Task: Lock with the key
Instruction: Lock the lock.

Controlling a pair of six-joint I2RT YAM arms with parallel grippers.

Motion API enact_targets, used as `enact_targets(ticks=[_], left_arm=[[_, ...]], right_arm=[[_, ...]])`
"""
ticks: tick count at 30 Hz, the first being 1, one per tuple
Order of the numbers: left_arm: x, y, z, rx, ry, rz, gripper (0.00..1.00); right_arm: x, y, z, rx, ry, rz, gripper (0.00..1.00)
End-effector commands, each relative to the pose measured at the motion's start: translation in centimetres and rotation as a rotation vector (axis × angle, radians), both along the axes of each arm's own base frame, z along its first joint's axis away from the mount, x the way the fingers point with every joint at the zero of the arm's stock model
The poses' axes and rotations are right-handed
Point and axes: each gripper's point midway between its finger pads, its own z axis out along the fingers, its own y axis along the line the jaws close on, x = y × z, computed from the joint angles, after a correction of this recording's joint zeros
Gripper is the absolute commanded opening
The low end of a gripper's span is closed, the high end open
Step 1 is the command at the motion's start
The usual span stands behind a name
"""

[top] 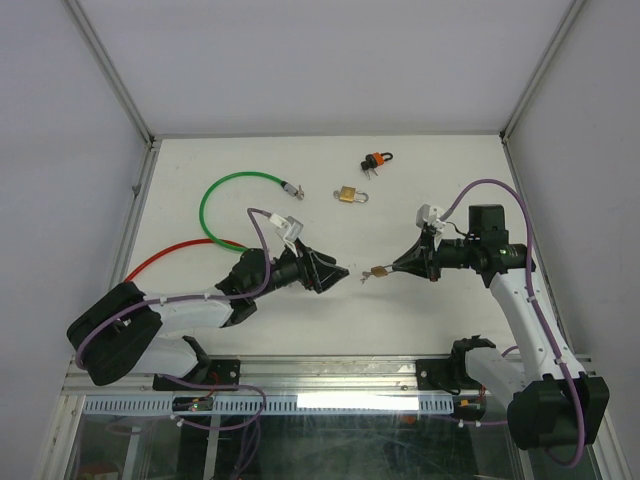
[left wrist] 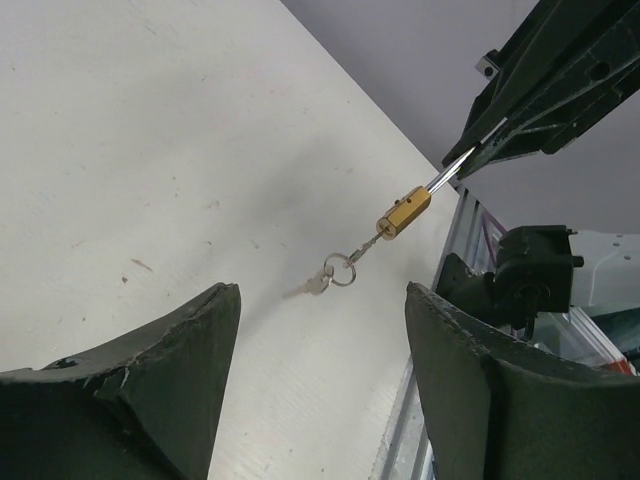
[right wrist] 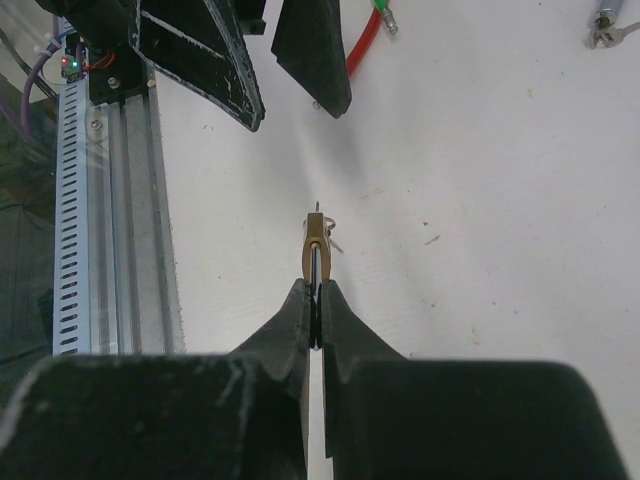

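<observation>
- White matt tabletop [top: 400, 322], walled by pale grey panels, is shared by both arms. Farther back are seen a second brass padlock [top: 347, 194], an orange-and-black lock [top: 376, 159], a green looped cable [top: 204, 210] and a red cable [top: 165, 256].
- The small brass padlock [left wrist: 403, 212] is held off the surface, between the two grippers, by its steel shackle, on which the right gripper [right wrist: 316, 298] is pinched tight.
- From the body's far end a key ring [left wrist: 340, 268] and a silver key [left wrist: 318, 283] are hung. Another key is judged to be seated in the keyhole (too small to be confirmed).
- The left gripper [top: 335, 272] is spread wide, with nothing between its fingers.
- The padlock's long axis is laid along the line joining the grippers, and its key end is turned toward the left gripper. That gripper is the free one and the nearer to the keys, which are found just ahead of its open gap.
- No brand or writing can be read.
</observation>
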Motion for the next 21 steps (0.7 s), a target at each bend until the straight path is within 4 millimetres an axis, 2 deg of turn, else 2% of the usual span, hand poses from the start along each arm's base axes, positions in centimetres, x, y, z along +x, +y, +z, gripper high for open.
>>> enact_targets(ticks=[1,4,10,21], left_arm=[[0.3,-1.0,2.1,-0.033,-0.049,0.042,0.65],[-0.3,-1.6,1.7,-0.039,-0.037,0.021,0.61],[-1.3,-3.0,1.8,-0.065,-0.065,-0.049,0.61],[-1.4,-5.4,0.8,-0.071,-0.026,-0.123,0.54]], right_arm=[[0.1,0.3,1.7,0.042,-0.060,0.024,0.00],[0.1,0.3,1.7,0.042,-0.063,0.025,0.00],[0.0,0.4,1.7,0.045,-0.063,0.028,0.00],[-0.1,0.4,1.8,0.048,-0.068,0.031,0.00]])
